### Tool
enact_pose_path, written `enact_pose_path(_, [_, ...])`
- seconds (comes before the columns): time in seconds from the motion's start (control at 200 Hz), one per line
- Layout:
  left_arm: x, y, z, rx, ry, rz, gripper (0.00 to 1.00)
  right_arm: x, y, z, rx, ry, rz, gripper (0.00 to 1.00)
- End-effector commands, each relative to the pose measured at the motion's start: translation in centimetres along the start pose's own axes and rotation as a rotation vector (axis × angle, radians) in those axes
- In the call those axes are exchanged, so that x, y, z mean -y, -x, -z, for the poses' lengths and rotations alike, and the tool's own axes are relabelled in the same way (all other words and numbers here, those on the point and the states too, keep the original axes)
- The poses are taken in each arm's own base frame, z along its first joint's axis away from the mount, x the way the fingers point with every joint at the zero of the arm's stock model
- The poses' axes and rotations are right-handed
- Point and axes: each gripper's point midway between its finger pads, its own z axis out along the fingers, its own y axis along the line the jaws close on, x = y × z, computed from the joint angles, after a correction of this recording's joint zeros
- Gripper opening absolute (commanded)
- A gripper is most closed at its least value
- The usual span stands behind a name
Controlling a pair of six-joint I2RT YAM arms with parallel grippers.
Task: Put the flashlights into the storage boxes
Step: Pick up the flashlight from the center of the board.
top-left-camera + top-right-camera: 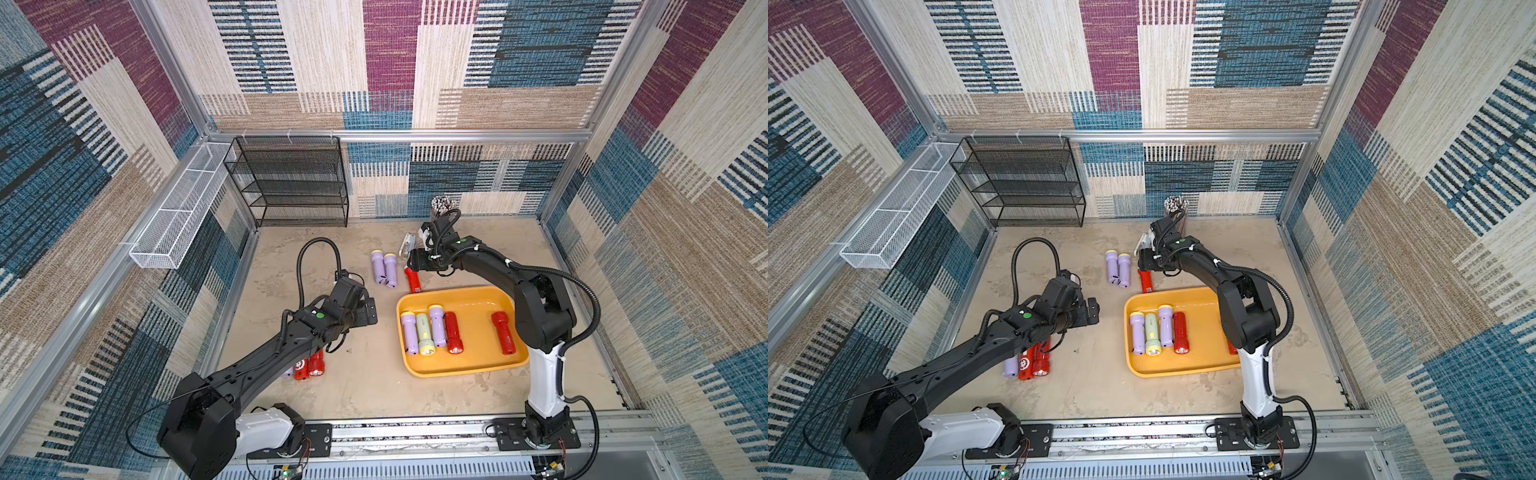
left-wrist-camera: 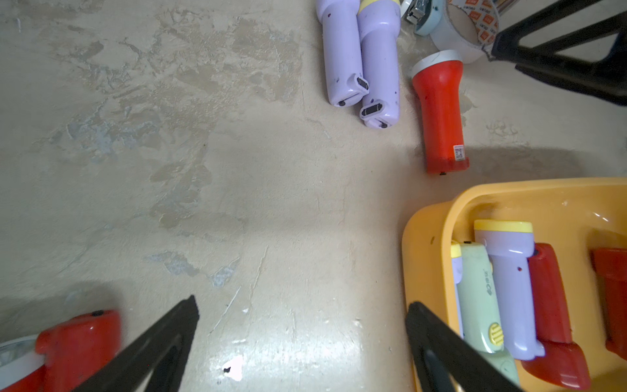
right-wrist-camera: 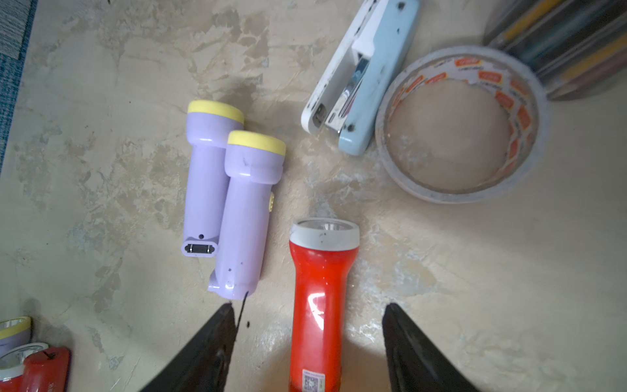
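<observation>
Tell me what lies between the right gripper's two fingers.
A red flashlight lies between the fingers of the right gripper, with a gap showing on each side of it, as seen in the right wrist view.

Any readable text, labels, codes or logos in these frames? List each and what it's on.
Nothing can be quoted; no text reads clearly.
On the tape roll: repeated orange printed labels round the inner core, too blurred to read.
On the loose red flashlight: QR-code sticker near its tail, print too small.
On the pale green flashlight: raised logo on the body, blurred.
On the emblem-marked red flashlight: white round mark, unreadable.
</observation>
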Motion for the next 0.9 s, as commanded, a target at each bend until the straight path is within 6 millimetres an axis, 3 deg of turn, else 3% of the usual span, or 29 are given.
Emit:
enact_pose_path(0.0, [0.2, 0.2, -0.3, 0.005, -0.025, -0.006, 0.99, -0.2, -0.7, -0.9, -0.021, 0.002, -0.004, 0.72])
enact_pose_path(0.2, [-0.2, -0.2, -0.6, -0.005, -0.025, 0.002, 0.99, -0.3, -1.5, -2.8, -0.056, 0.0, -0.002, 0.74])
enact_pose_path(0.556, [-1.5, -0.5, -0.5, -0.005, -0.018, 0.024, 0.99, 0.2, -1.2, -5.2, -0.088, -0.027, -0.01, 0.72])
enact_pose_path(0.721, [-1.8, -0.5, -0.6, -0.009, -0.021, 0.035, 0.99, 0.8, -1.6, -6.3, -0.11, -0.056, -0.015, 0.61])
enact_pose_path(0.896, [-2.0, -0.7, -0.8, -0.013, -0.026, 0.041, 0.99, 1.6, -1.7, -6.7, -0.118, -0.105, -0.009, 0.59])
